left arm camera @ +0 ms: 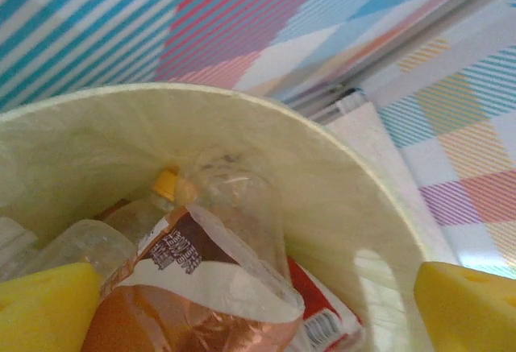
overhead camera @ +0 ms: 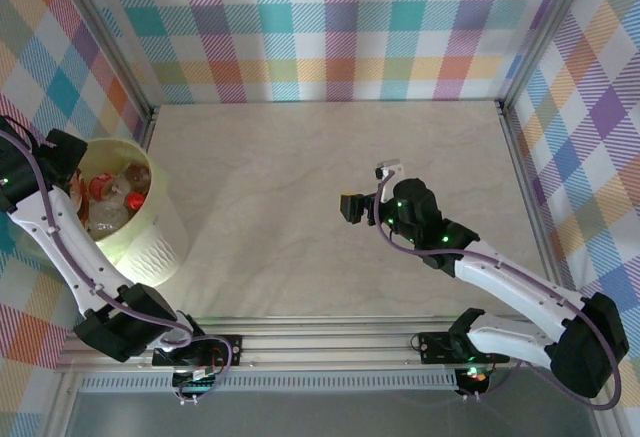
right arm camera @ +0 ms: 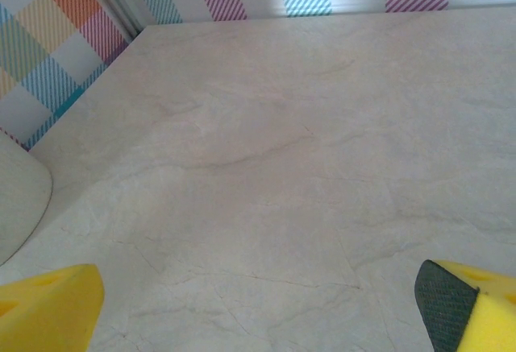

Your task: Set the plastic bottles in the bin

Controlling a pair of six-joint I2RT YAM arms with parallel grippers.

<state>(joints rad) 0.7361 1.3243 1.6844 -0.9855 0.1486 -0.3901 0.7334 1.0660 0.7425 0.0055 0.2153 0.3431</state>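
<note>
Bottles (overhead camera: 108, 202) are lying piled inside the bin (overhead camera: 152, 249), which is standing at the left edge of the surface (overhead camera: 330, 197); from above I'm seeing crushed clear ones with red labels. Left pincer (left arm camera: 258, 312) is hovering over the bin mouth, jaws spread wide, gripping nothing; between its yellow pads (left arm camera: 44, 308) I'm looking at a brown-labelled bottle (left arm camera: 193, 279), a yellow cap (left arm camera: 166, 181) poking up behind it near the inner wall, a red-labelled bottle (left arm camera: 322, 316) just beside it. Right pincer (right arm camera: 258, 308) is hanging above the surface, well apart from the bin, jaws fully apart, holding nothing; bin wall is showing at the left edge of its wrist view.
</note>
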